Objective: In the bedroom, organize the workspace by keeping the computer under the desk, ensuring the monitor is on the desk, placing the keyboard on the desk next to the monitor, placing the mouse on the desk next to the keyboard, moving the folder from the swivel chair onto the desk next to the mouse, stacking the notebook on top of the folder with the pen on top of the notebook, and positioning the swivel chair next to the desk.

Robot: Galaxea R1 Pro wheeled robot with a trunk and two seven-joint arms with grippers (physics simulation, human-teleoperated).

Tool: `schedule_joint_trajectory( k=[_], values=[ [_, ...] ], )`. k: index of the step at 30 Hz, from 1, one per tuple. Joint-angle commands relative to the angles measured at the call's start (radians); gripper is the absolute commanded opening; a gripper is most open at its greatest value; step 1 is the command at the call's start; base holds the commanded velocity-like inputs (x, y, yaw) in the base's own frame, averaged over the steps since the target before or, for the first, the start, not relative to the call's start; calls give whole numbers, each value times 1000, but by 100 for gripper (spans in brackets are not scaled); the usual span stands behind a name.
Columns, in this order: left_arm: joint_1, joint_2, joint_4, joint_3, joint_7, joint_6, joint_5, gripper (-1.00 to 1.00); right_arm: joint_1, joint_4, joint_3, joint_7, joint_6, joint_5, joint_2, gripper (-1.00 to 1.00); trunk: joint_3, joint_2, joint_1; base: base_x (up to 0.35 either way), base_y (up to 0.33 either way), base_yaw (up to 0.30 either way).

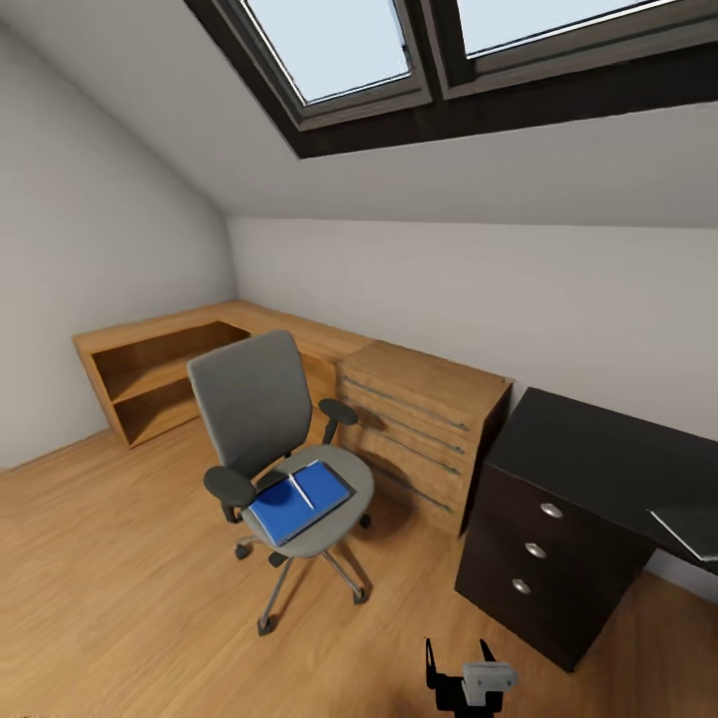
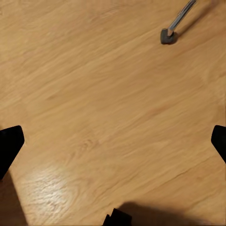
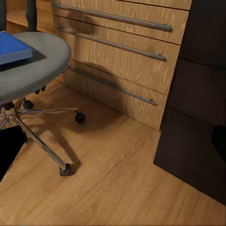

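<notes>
The grey swivel chair [image 1: 261,419] stands on the wood floor, apart from the black desk [image 1: 598,449] at the right. On its seat lies the blue folder [image 1: 299,501], and a thin white pen [image 1: 301,491] lies across it. I cannot tell a notebook apart from the folder. The right wrist view shows the chair seat [image 3: 28,70], a corner of the folder [image 3: 12,47] and the desk's black drawer unit [image 3: 197,94]. My right gripper [image 1: 459,660] [image 3: 113,146] is open and empty, low in front of the chair. My left gripper [image 2: 113,143] is open over bare floor, near a chair caster [image 2: 168,35].
A wooden drawer cabinet [image 1: 424,429] [image 3: 117,52] stands between the chair and the desk. A low wooden shelf unit [image 1: 160,369] runs along the far left wall under a sloped ceiling. A flat grey thing [image 1: 688,529] lies on the desk, cut off by the picture's edge.
</notes>
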Motion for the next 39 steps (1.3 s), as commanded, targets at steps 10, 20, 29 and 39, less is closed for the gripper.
schedule_joint_trajectory(
  k=[10, 20, 29, 39],
  values=[
    [0, 2, -1, 8, 7, -6, 11, 100, -1, 2, -3, -25, -4, 11, 0, 100, -1, -1, 1, 47, 107, 275],
    [0, 1, 0, 8, 7, -5, 11, 100, -2, -1, -3, -28, -6, 12, 0, 100, -1, -1, 1, 2, -5, 279],
    [0, 0, 0, 7, 7, -3, 11, 100, -2, -2, -3, -28, -4, 10, -1, 100, 0, -1, 1, 0, -213, 177],
    [0, 1, 0, 7, 7, -6, 11, 100, -1, 2, -3, -26, -1, 9, 0, 100, 0, -1, 1, 36, -14, 5]
  ],
)
